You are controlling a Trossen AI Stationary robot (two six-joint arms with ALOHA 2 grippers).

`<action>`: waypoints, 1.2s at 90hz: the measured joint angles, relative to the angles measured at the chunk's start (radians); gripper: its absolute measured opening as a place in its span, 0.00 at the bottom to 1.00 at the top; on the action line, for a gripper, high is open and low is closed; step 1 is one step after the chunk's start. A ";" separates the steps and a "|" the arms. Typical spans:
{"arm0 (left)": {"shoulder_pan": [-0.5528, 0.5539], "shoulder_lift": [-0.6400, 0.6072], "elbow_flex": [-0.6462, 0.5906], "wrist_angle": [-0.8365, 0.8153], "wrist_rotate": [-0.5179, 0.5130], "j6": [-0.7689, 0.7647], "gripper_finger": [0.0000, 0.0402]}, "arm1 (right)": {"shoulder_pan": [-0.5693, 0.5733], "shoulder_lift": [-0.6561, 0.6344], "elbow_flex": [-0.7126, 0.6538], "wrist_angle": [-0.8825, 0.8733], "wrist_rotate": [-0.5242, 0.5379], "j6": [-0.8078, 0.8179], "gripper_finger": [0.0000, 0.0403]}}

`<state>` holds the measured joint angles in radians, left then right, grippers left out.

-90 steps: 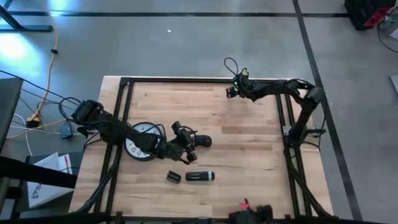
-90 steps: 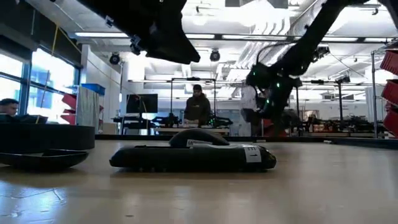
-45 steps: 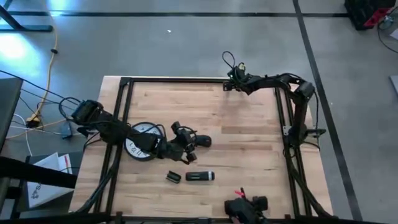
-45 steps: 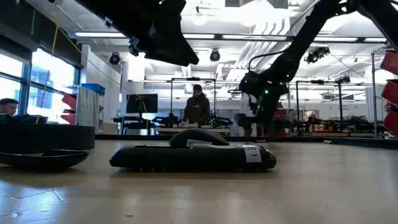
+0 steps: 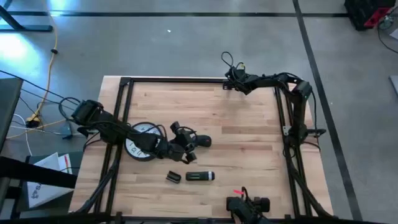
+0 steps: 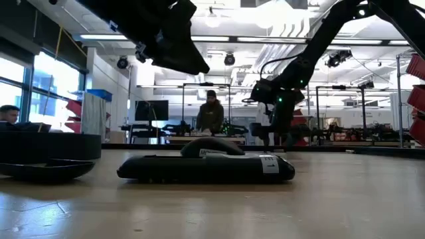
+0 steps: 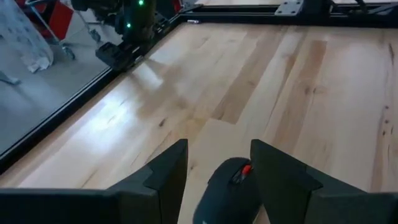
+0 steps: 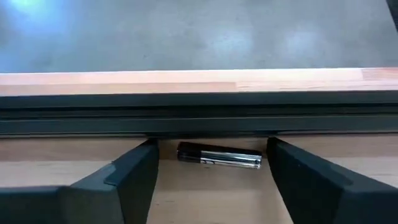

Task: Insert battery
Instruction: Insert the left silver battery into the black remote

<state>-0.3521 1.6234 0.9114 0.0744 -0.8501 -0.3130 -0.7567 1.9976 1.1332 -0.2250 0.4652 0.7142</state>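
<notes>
Bench: the pale wooden bench [image 5: 249,155] with its black metal frame carries everything.
Right arm: over the last second I have swung it from above the far part of the bench to the far frame rail; the right gripper [image 8: 211,144] now hangs low there, fingers spread wide.
Left arm: it has not moved, stretched across to mid-bench; the left gripper [image 7: 217,148] has its fingers released either side of the black computer mouse [image 7: 229,190]. I cannot tell whether they touch it.
Dial: a round white-faced disc [image 5: 138,148] lies partly under the left arm.
Flat black device: a long dark unit with a white end [image 5: 200,176] lies near the front, a small dark piece [image 5: 173,177] just beside it.
Battery: the slim black-and-silver cylindrical battery [image 8: 219,155] lies on its side against the far rail, between the right fingers, not yet gripped.
Meaning: I judge the pick-up is lined up; closing comes next, insertion is still ahead.
</notes>
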 joint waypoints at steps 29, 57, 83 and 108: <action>0.000 0.000 0.000 -0.001 0.003 -0.002 0.39 | -0.001 0.000 0.000 -0.010 0.013 0.011 0.50; -0.002 0.000 0.000 -0.002 0.003 -0.002 0.39 | -0.001 0.000 0.000 -0.021 0.015 0.001 0.43; -0.038 0.000 0.000 -0.003 0.008 0.054 0.39 | 0.030 -0.003 -0.001 -0.055 0.030 0.004 0.42; -0.039 0.000 0.000 -0.003 0.000 0.064 0.39 | 0.136 -0.041 -0.004 -0.192 0.053 0.065 0.42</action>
<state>-0.3912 1.6234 0.9115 0.0719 -0.8505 -0.2493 -0.6210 1.9563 1.1292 -0.4165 0.5179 0.7791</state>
